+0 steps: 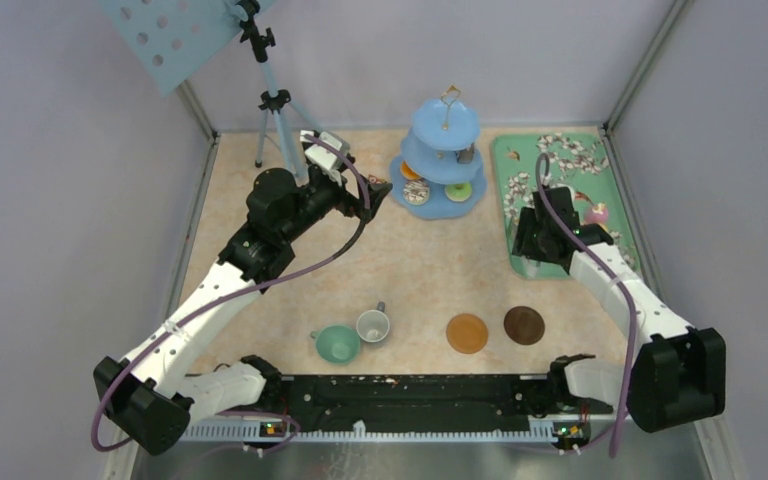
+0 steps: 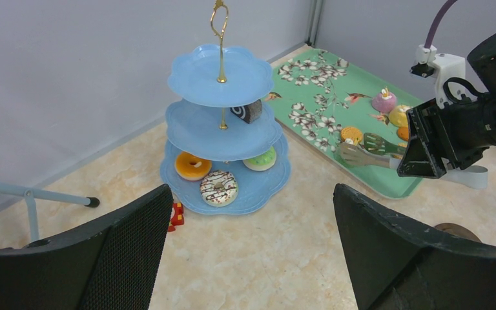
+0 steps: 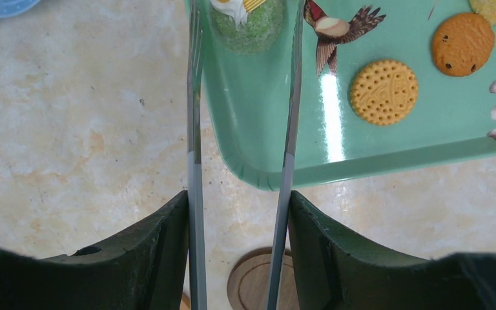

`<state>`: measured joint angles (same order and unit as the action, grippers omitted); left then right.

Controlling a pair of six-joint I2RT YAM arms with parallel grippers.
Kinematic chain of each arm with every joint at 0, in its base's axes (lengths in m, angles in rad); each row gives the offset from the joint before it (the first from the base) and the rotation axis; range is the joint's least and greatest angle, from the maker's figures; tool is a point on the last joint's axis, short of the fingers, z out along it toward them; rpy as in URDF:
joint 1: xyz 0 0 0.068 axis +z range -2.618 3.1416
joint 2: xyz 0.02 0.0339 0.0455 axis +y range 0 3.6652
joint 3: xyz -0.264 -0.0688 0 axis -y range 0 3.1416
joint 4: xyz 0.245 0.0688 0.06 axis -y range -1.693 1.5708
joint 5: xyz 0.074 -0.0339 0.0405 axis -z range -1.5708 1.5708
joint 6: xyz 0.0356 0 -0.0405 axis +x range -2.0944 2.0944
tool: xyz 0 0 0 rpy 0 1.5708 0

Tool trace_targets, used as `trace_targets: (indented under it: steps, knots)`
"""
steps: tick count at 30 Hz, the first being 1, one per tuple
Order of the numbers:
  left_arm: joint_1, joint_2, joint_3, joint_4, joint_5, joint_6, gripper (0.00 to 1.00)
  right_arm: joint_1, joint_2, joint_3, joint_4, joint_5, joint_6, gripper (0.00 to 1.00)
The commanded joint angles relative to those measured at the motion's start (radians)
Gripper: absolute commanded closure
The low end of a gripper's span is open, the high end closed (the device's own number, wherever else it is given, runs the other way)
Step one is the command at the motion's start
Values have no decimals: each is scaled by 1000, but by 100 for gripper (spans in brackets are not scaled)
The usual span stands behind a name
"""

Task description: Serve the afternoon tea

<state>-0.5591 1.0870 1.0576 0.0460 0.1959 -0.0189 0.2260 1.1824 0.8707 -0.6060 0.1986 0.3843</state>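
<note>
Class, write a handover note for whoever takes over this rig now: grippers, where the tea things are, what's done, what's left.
Left gripper: open, empty, facing the stand.
Right gripper: part open around tongs, their arms either side of the green cupcake on the tray.
Done: three donuts and a roll on the stand.
To do: biscuits, cupcakes on tray; teal cup, grey-white cup off the coasters.

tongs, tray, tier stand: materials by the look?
Tongs: metal, thin silvery strips with a dull shine. Tray: glossy green with a bright glare streak; lacquered plastic or enamelled metal, cannot tell which. Stand: pale-blue tiers with a soft sheen, plastic or glazed ceramic; rod looks gold-coloured metal.
</note>
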Motion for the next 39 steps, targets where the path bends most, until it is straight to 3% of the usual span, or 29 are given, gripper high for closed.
trace_targets:
  steps: [1,13,25,33,36,39]
  knots:
    - [-5,-3,-7,45,-2,9,1,-6,29,8,84,9,-25,48]
    - [-4,3,-7,45,-6,11,1,-5,68,-1,105,28,-35,57]
    - [-4,4,-7,45,-2,10,1,-4,-1,-13,105,50,-37,90]
    - [-4,2,-5,45,2,8,1,0,-90,14,136,-59,-56,91]
    - [-5,2,-5,45,2,9,1,1,-91,35,104,4,-41,91]
    - [-5,-3,-6,45,-7,11,1,1,-72,26,75,28,-71,83]
